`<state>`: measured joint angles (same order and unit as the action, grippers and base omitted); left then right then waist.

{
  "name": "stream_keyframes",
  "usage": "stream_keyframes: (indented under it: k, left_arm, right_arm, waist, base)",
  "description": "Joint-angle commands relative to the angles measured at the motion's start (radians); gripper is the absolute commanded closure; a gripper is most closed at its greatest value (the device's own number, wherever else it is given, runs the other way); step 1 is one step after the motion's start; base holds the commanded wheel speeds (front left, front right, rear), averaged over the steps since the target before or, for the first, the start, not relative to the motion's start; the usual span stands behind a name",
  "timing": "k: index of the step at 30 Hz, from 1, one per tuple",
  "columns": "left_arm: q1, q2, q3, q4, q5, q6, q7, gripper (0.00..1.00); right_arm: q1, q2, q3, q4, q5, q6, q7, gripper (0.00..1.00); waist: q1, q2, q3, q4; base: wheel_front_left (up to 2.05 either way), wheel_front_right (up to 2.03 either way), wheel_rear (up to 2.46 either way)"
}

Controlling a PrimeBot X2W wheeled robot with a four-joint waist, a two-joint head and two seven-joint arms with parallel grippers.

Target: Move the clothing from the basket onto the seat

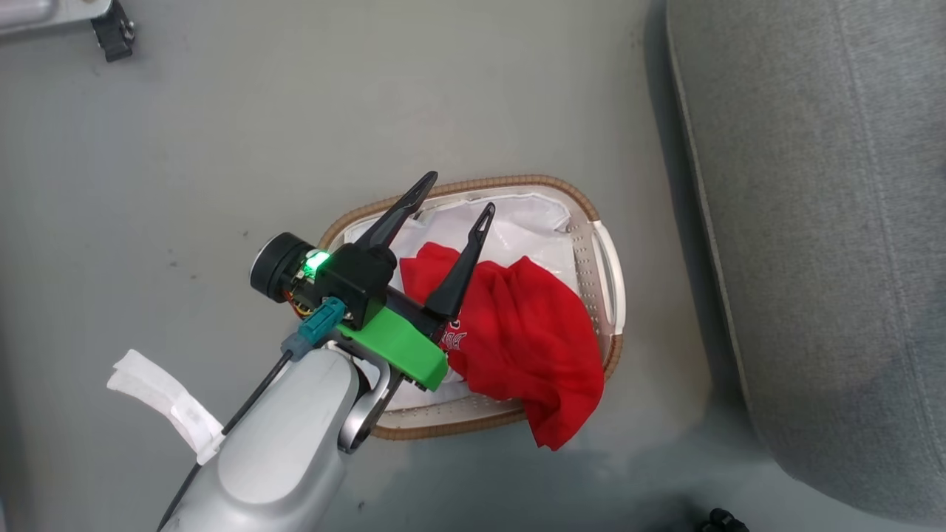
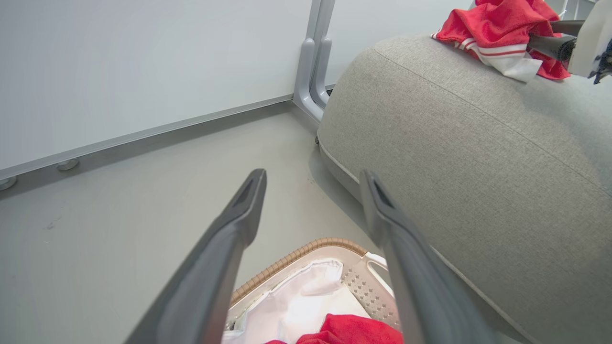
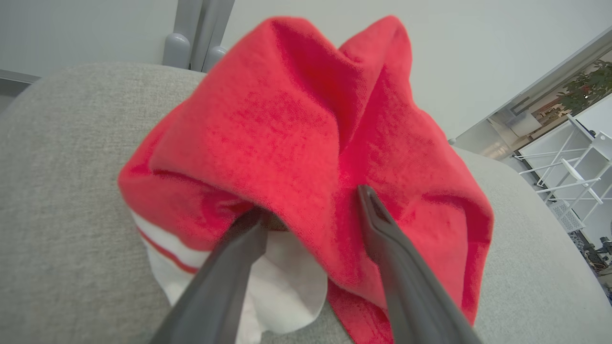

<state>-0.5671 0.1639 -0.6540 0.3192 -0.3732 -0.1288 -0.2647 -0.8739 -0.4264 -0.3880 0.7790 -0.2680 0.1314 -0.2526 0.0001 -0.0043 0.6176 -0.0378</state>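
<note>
The left gripper (image 1: 459, 193) hangs above the oval white perforated plastic basket with a brown woven rim (image 1: 510, 179), its fingers spread wide and empty. A bright red soft garment (image 1: 525, 332) lies bunched inside, one end spilling over the rim. The best grasp is probably its raised middle, taken shallow enough to miss the white liner sheet (image 1: 517, 229). On the large grey woven-fabric seat (image 1: 828, 222), the right gripper (image 3: 311, 203) has its fingers parted around a second red garment with white striped trim (image 3: 296, 119), not pinching it.
</note>
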Motion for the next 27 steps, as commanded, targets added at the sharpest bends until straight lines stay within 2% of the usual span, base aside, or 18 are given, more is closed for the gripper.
stream_keyframes:
  k: [1, 8, 12, 21, 27]
  left_arm:
    - [0.013, -0.001, 0.007, 0.007, -0.008, -0.002, 0.000, 0.00]
    - [0.038, -0.009, 0.040, 0.037, -0.029, -0.003, 0.000, 0.00]
    - [0.060, -0.019, 0.061, 0.051, -0.040, -0.003, 0.000, 0.00]
    - [0.158, -0.060, 0.165, 0.097, -0.052, -0.003, 0.001, 0.00]
    - [0.242, -0.081, 0.261, 0.122, -0.038, -0.001, 0.001, 0.00]
  right_arm:
    - [0.028, 0.011, 0.008, -0.009, 0.010, -0.001, -0.007, 0.00]
    - [0.127, 0.072, 0.067, -0.077, 0.066, -0.001, -0.013, 0.00]
    - [0.182, 0.083, 0.107, -0.113, 0.095, -0.001, -0.014, 0.00]
    - [0.268, 0.101, 0.159, -0.142, 0.182, -0.001, -0.014, 0.00]
    - [0.340, 0.178, 0.144, -0.169, 0.245, -0.001, -0.014, 0.00]
  waist:
    - [-0.0001, 0.0043, -0.037, -0.024]
    - [-0.0001, 0.0043, -0.137, -0.053]
    - [-0.0001, 0.0043, -0.218, -0.048]
    - [-0.0001, 0.0043, -0.439, 0.025]
    - [-0.0001, 0.0043, -0.543, 0.083]
  base:
    - [0.00, 0.00, 0.00]
    - [0.00, 0.00, 0.00]
    - [0.00, 0.00, 0.00]
    - [0.00, 0.00, 0.00]
    - [0.00, 0.00, 0.00]
